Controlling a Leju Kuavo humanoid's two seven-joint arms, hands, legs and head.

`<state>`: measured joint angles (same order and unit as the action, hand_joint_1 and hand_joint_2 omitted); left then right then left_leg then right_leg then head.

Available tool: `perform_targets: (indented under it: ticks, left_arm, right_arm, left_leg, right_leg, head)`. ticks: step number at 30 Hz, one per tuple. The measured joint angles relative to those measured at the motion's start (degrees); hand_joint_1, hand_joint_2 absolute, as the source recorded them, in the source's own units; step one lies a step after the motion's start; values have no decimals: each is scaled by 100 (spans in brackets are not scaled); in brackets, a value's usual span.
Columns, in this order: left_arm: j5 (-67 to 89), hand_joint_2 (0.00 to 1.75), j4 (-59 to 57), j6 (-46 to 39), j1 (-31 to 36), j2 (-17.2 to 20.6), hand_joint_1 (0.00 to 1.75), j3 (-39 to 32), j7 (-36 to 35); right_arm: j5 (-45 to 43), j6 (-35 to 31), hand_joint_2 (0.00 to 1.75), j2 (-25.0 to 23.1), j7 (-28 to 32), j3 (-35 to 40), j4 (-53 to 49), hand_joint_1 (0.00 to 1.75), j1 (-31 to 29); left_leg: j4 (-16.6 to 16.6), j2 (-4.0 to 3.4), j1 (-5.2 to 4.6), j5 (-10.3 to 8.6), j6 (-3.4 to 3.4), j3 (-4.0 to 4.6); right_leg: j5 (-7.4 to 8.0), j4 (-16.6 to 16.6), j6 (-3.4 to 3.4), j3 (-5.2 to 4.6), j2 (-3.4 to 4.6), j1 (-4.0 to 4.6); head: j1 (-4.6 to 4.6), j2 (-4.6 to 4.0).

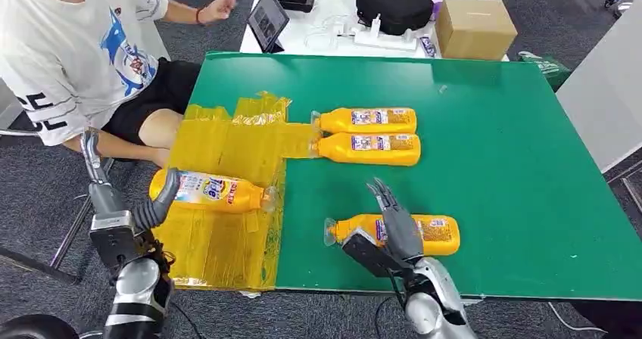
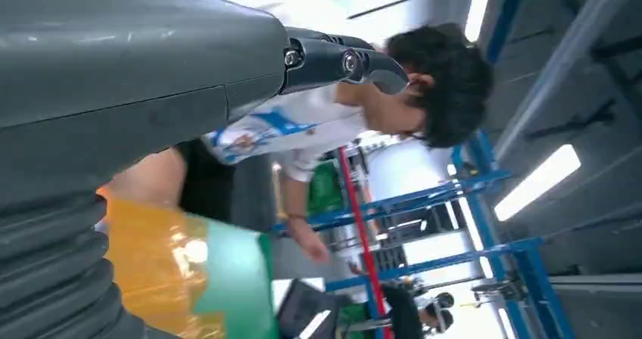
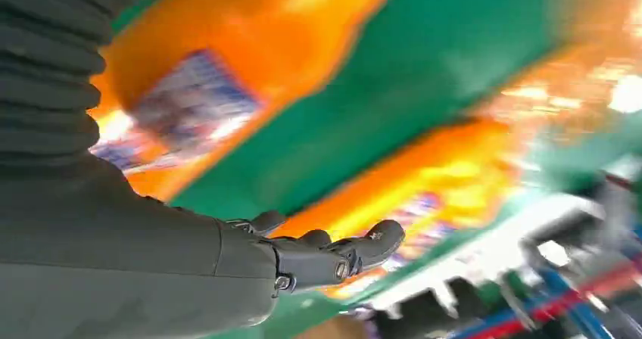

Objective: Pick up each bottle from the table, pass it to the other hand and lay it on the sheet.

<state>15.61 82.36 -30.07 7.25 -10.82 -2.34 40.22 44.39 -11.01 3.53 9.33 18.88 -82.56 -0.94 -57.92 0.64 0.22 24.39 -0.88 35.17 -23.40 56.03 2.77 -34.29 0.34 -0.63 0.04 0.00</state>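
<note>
One yellow bottle [image 1: 208, 190] lies on its side on the crinkled yellow sheet [image 1: 227, 146] at the table's left. My left hand [image 1: 113, 203] is raised well above the table, fingers spread. Another bottle [image 1: 435, 233] lies on the green table [image 1: 492, 165] near the front edge. My right hand [image 1: 390, 225] is over that bottle's middle with its fingers stretched out, not closed on it. The right wrist view shows this bottle [image 3: 189, 97] blurred beyond the hand [image 3: 325, 252]. Two more bottles [image 1: 367, 119] [image 1: 367, 148] lie side by side mid-table, caps at the sheet's edge.
A person in a white T-shirt [image 1: 68, 44] sits at the table's far left corner. Behind the green table, a white table carries a tablet [image 1: 267, 17], a black bag [image 1: 394, 2] and a cardboard box [image 1: 475, 27]. The green table's right half is bare.
</note>
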Motion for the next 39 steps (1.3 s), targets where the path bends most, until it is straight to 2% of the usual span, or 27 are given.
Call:
perform_targets:
  ticks: [7,16,29,35,39]
  left_arm:
    - [13,175,0,292,-345,-138,0,11,-9]
    - [52,175,-243,446,-288,-199,0,33,-87]
    - [-33,175,-687,621,-101,-205,0,98,-162]
    - [-116,175,-962,695,30,-212,0,177,-179]
    - [-188,175,-1141,745,123,-212,0,184,-181]
  right_arm:
    - [278,360,175,569,-170,-240,-325,0,279]
    - [96,691,175,832,-264,-271,-118,0,81]
    - [65,959,175,1136,-404,-260,707,0,-610]
    - [-77,1478,175,1278,-398,-188,1340,0,-1165]
    - [-528,2127,175,1538,-439,38,1537,0,-1452]
  left_leg:
    - [0,-7,-7,8,-7,5]
    - [0,-7,-4,5,-7,2]
    - [-1,-9,-5,5,-8,1]
    - [-2,-7,-6,2,-10,-15]
    - [-3,-9,-7,3,-11,-25]
  right_leg:
    - [1,-3,1,-4,1,-4]
    - [2,-1,1,-3,1,-1]
    - [3,-2,3,-2,2,-3]
    - [6,-3,3,15,1,-3]
    - [6,-5,3,24,2,-4]
  head:
    - [0,0]
    - [-2,0]
    - [-2,0]
    - [0,0]
    - [0,0]
